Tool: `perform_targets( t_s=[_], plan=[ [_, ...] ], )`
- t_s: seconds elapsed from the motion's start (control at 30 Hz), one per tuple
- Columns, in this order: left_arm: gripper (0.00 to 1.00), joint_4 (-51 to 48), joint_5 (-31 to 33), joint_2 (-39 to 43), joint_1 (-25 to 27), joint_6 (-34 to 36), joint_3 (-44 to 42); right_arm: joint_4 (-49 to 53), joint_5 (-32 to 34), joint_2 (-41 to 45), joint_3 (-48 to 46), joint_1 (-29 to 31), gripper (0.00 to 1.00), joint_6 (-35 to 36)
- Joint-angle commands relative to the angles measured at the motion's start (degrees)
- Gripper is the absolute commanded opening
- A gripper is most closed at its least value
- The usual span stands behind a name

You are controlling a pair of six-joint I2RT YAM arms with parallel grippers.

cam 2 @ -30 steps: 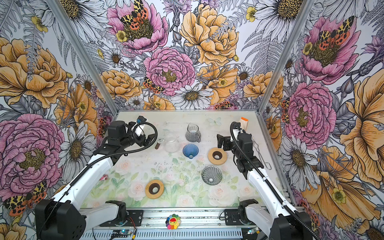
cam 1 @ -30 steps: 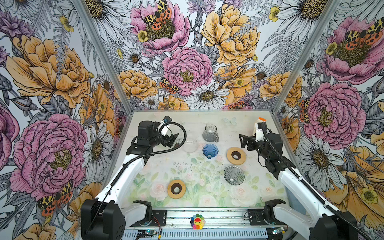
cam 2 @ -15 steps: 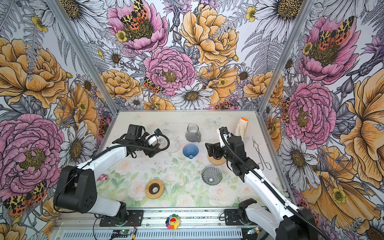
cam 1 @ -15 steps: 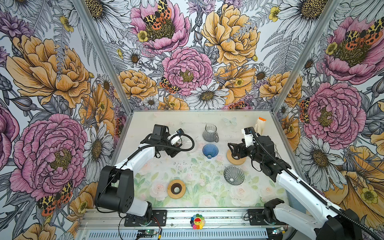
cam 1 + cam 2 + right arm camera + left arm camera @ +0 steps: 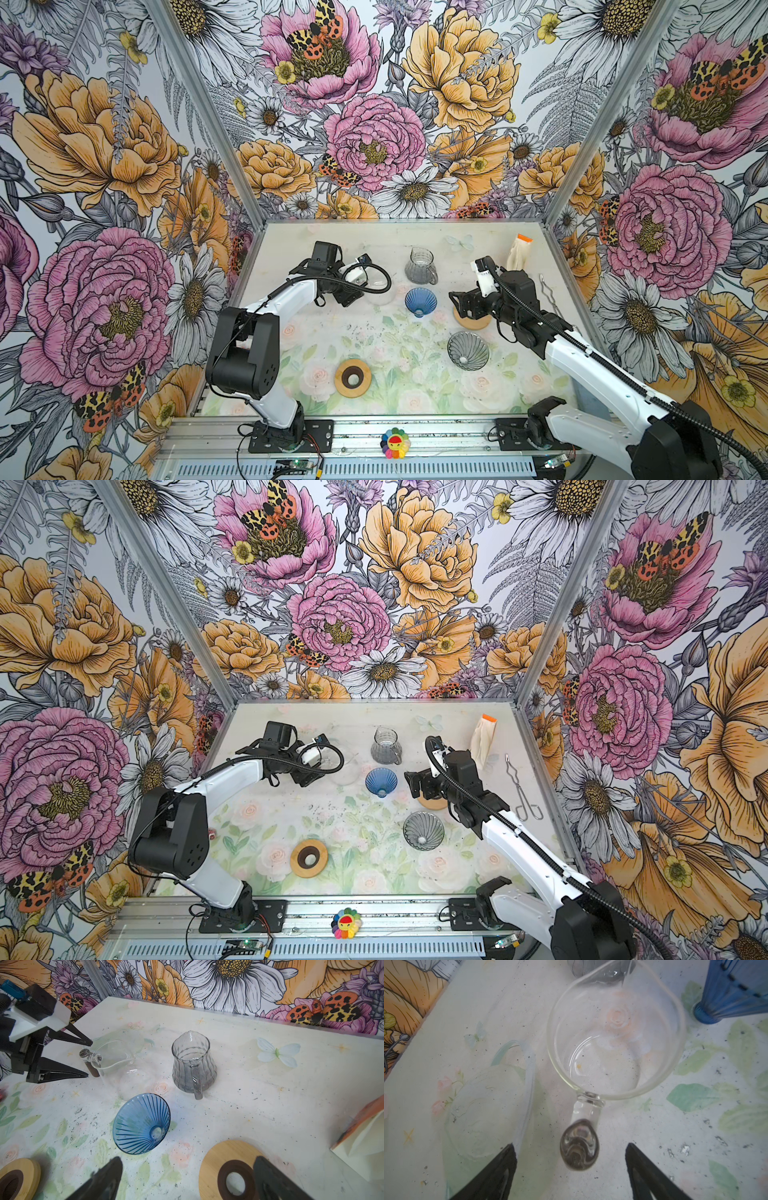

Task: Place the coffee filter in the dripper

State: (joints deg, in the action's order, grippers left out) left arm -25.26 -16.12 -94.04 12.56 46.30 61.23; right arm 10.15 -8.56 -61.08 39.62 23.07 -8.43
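Both arms have come in toward the middle of the desk (image 5: 374,332) since a second ago. The left end effector (image 5: 569,1147) is now low beside the clear jug (image 5: 602,1068). Its two fingers are apart, with the jug's handle between them, and they do not touch it. The right end effector (image 5: 188,1160) has slid over from the 3 o'clock side. Its fingers are wide apart, above a wooden ring (image 5: 216,1159).

The coffee filters (image 5: 517,253) are a white stack with an orange top. In both top views they stand near the 1 o'clock corner of the desk, right beside the right arm. The blue dripper (image 5: 420,301) sits near the middle with its wide mouth up. The clear jug is at its 9 o'clock and a grey jug (image 5: 419,270) at its 12 o'clock. A grey dripper (image 5: 468,351) sits at its 5 o'clock. A second wooden ring (image 5: 352,377) lies toward 7 o'clock. Metal tongs (image 5: 523,791) lie along the 3 o'clock edge.
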Motion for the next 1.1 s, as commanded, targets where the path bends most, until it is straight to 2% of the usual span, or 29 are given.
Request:
perform_targets(
  t_s=[0.0, 0.17, 0.27, 1.07],
  plan=[
    [0.78, -0.46, -1.18, -1.92, -0.45, 1.93, 2.26, 0.14, 1.68, -0.75, 1.96, 0.44, 0.99, 1.22],
    [0.65, -1.4, -1.67, -4.41, -0.31, 2.94, 4.25, 0.19, 3.15, -1.24, 2.13, 0.65, 1.0, 1.1],
    [0.61, -3.01, -2.02, -5.51, -0.25, 3.93, 5.09, 0.22, 4.05, -1.45, 2.53, 0.76, 1.0, 1.48],
    [0.38, -3.57, -0.12, -4.35, 1.07, 3.38, 2.83, 0.07, 6.89, -4.57, 4.11, 1.25, 0.99, 2.54]
  ],
)
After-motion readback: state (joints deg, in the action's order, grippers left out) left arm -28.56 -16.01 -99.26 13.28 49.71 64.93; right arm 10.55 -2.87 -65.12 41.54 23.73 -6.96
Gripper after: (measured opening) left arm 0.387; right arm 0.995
